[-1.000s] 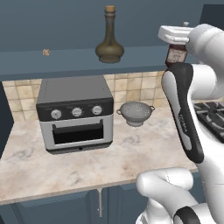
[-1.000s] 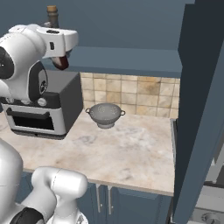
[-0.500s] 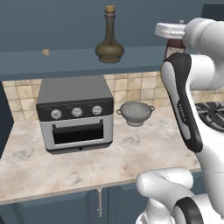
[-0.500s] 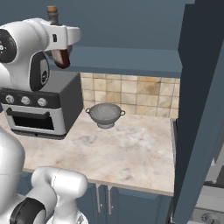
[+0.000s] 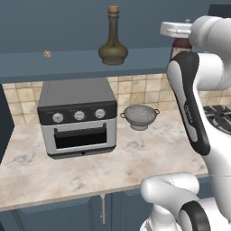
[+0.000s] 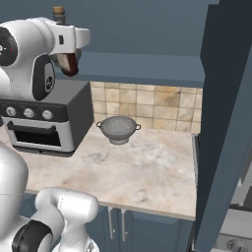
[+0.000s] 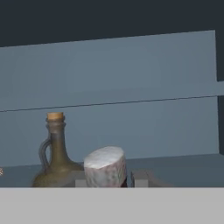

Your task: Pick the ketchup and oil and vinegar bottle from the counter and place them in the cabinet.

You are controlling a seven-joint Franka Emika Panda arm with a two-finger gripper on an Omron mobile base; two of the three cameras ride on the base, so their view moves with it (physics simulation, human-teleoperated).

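The ketchup (image 5: 181, 44) is a small dark red bottle with a pale cap (image 7: 105, 165), and my gripper (image 7: 108, 180) is shut on it. I hold it high above the counter (image 5: 135, 158), level with the cabinet (image 5: 67, 58) shelf and right of the oil and vinegar bottle (image 5: 113, 41). That olive flask with a cork stands upright on the shelf board. In the hand view the oil and vinegar bottle (image 7: 54, 159) is just left of the cap. From the right, the ketchup (image 6: 71, 65) hangs tilted under my hand, in front of the cabinet (image 6: 147, 66) recess.
A grey toaster oven (image 5: 76, 117) and a metal colander (image 5: 140, 116) sit on the counter by the tiled backsplash. A stove (image 5: 221, 115) lies to the right. A tall dark blue panel (image 6: 224, 123) bounds the right side. A small brown object (image 5: 47, 54) rests on the shelf at left.
My arm has lifted the ketchup a little higher and closer to the cabinet shelf. The flask and the counter items have not moved.
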